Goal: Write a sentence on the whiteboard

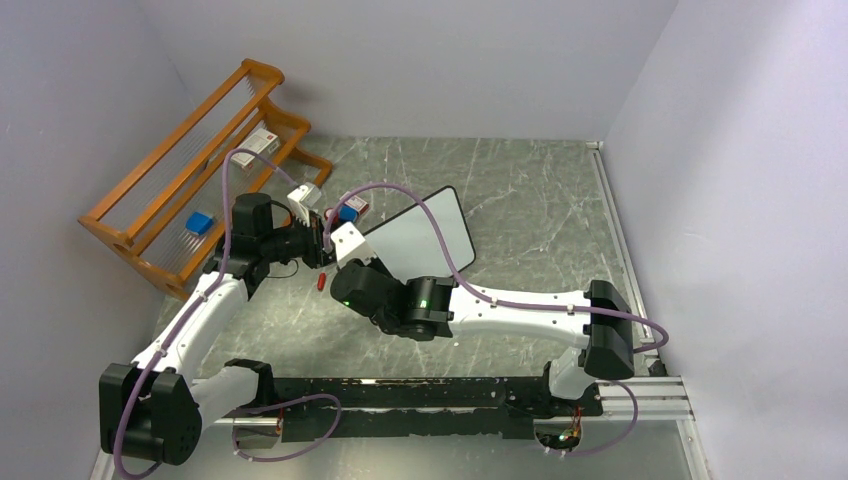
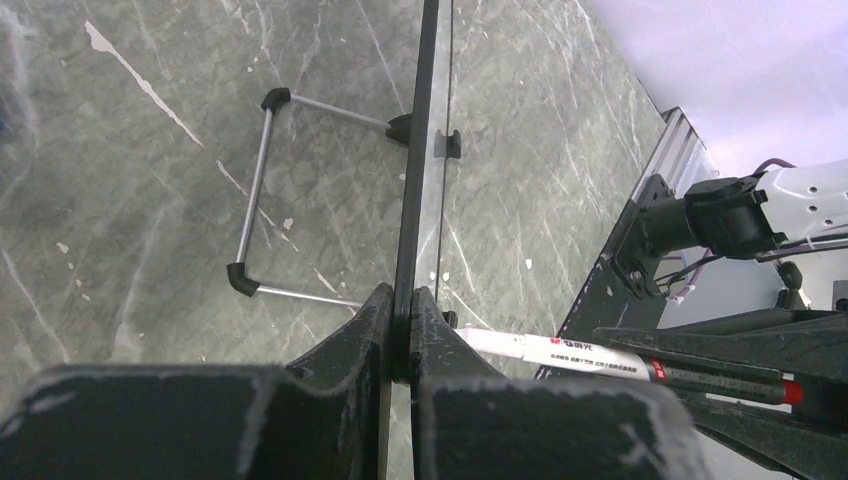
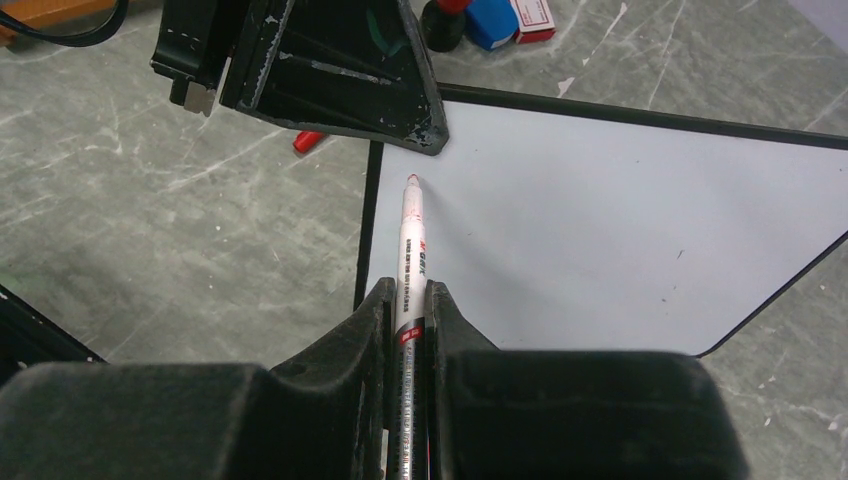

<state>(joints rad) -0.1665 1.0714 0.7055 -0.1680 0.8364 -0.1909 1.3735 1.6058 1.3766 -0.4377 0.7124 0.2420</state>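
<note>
The whiteboard [image 1: 432, 236] stands tilted on the table, its white face [image 3: 620, 230] blank; no red lettering shows on it. My left gripper [image 1: 322, 240] is shut on the board's black left edge [image 2: 415, 150], with the jaws [image 2: 401, 320] pinching the frame. My right gripper [image 1: 347, 247] is shut on a white marker [image 3: 411, 250], its jaws [image 3: 410, 300] round the barrel. The marker's red tip points at the board's upper left corner, just below the left gripper's fingers [image 3: 330, 70]. The marker also shows in the left wrist view [image 2: 560, 350].
An orange wooden rack [image 1: 190, 180] stands at the back left with a blue block [image 1: 199, 222] and a small box [image 1: 262, 140] in it. A red cap [image 1: 320, 282] lies on the table. Small boxes [image 3: 490, 20] sit behind the board. A wire stand [image 2: 255, 190] props the board.
</note>
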